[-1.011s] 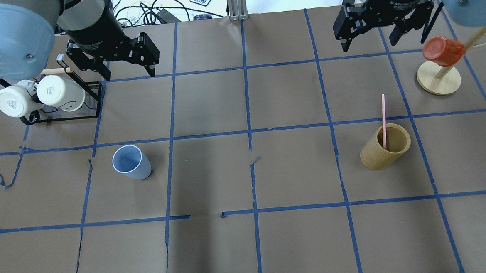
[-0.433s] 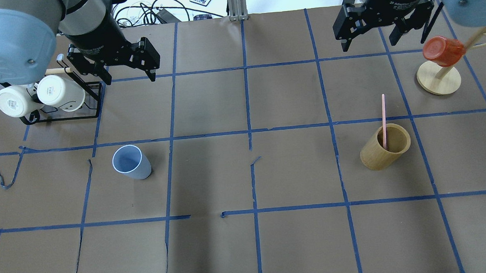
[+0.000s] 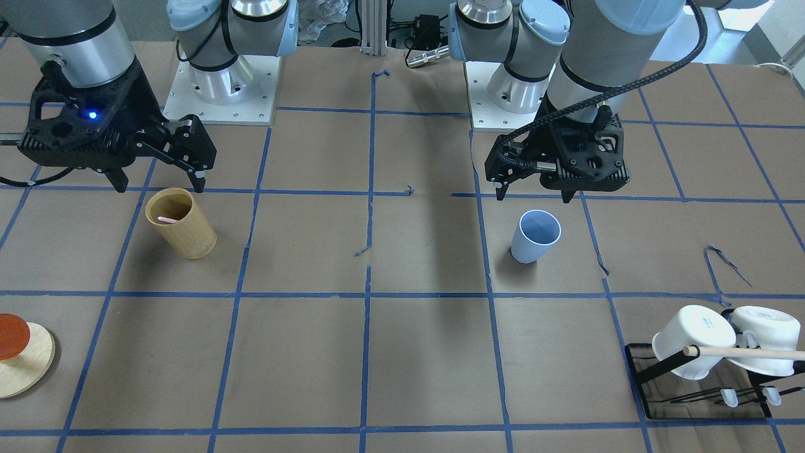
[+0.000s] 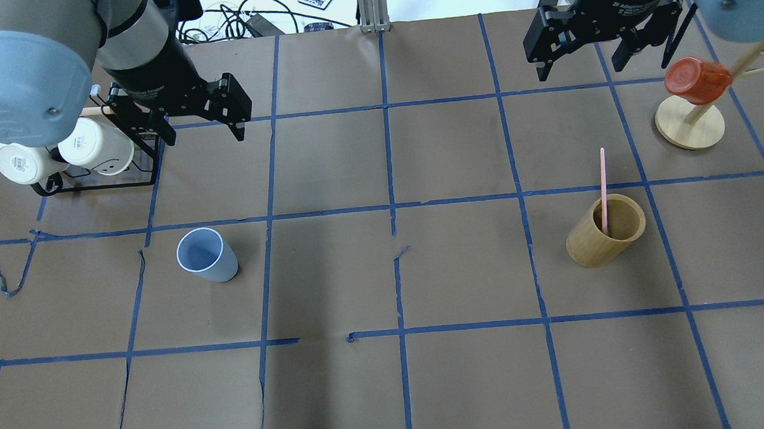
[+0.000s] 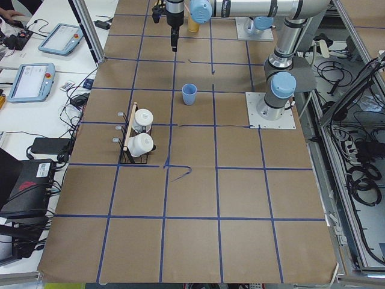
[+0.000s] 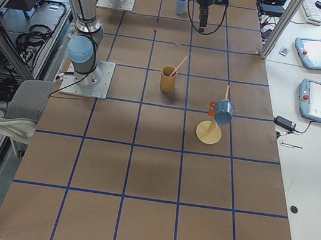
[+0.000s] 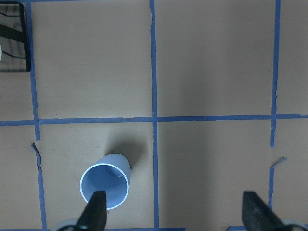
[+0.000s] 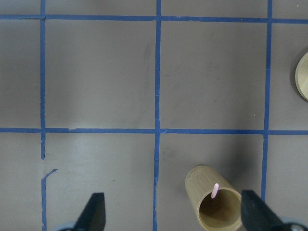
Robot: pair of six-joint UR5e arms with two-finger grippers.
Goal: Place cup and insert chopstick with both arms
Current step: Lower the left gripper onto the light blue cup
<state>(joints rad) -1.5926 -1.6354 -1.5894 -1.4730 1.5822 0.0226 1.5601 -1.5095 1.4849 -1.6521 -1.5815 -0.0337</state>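
Observation:
The pale blue cup stands upright on the brown table, left of centre; it also shows in the front view and the left wrist view. One pink chopstick leans inside the tan bamboo cylinder on the right, and its tip shows in the right wrist view. My left gripper is open and empty, raised beyond the cup. My right gripper is open and empty, raised beyond the cylinder.
A black rack with two white mugs stands at the far left, well away from my left gripper. An orange-red cup hangs on a wooden stand at the far right. Blue tape lines grid the table.
My left gripper has shifted a little toward the cup, still open. The right arm, the cup and the chopstick have not moved.

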